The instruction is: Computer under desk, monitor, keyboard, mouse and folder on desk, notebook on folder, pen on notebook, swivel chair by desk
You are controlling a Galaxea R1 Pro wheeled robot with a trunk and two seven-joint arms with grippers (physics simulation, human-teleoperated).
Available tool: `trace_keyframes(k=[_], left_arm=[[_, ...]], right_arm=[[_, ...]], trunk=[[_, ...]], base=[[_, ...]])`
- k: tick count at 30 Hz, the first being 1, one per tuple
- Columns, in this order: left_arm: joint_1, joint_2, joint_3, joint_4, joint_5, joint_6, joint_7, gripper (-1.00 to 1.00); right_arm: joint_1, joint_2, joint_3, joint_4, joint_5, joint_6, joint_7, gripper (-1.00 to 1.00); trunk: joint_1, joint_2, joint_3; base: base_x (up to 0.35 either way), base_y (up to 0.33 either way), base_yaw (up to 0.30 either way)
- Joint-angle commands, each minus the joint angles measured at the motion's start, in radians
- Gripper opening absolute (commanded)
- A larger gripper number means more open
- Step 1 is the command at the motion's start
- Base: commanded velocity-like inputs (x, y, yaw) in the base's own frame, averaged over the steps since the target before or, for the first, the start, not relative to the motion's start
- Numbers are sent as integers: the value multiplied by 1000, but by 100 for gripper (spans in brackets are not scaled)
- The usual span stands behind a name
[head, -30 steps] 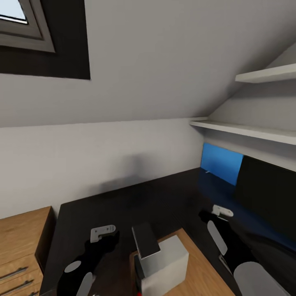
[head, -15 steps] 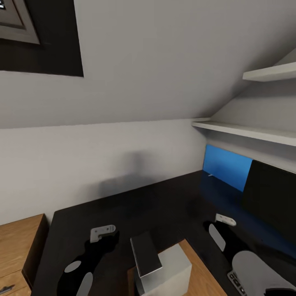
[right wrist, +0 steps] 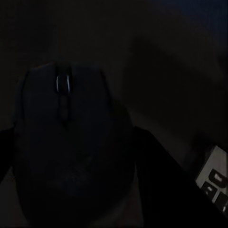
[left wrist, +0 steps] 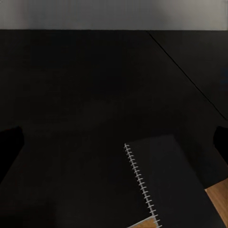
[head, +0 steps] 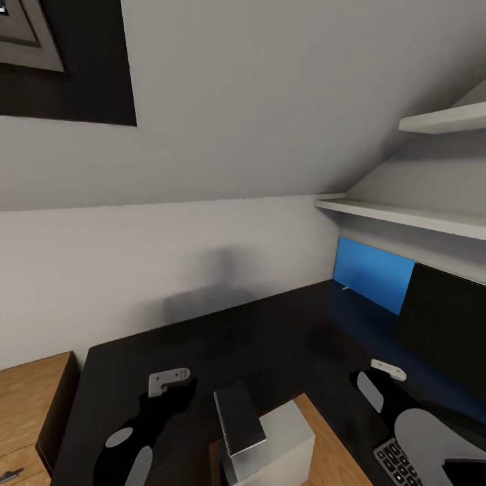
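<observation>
Here, the right gripper (right wrist: 71,190) clasped the small rounded matte-black mouse (right wrist: 66,137) above the glossy black desk (head: 256,337); the left gripper (head: 169,385) stood open over a spiral-bound dark notebook (left wrist: 166,185).

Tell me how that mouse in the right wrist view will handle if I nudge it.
The mouse looks smooth and domed, so fingers may slip off it. It will probably slide rather than roll across the desk. Being compact, it is likely light and stiff.
</observation>
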Motion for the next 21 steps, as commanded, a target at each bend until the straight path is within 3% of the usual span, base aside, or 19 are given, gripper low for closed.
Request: trace_keyframes(k=[1,14,21], left_arm=[[-1,0,-1,-1,11,4,9,100],[-1,1,4,-1,11,8,10,100],[-1,0,4,-1,11,8,10,100]], right_arm=[[-1,-1,3,2,-9,5,-7,-100],[-1,-5,9,73,-5,28,22,-100],[-1,-6,10,74,0,48,28,-100]], trunk=[[0,-1,-2],[0,-1,-2],[27,-50,-24]], base=[[0,0,0],[0,0,0],[0,0,0]])
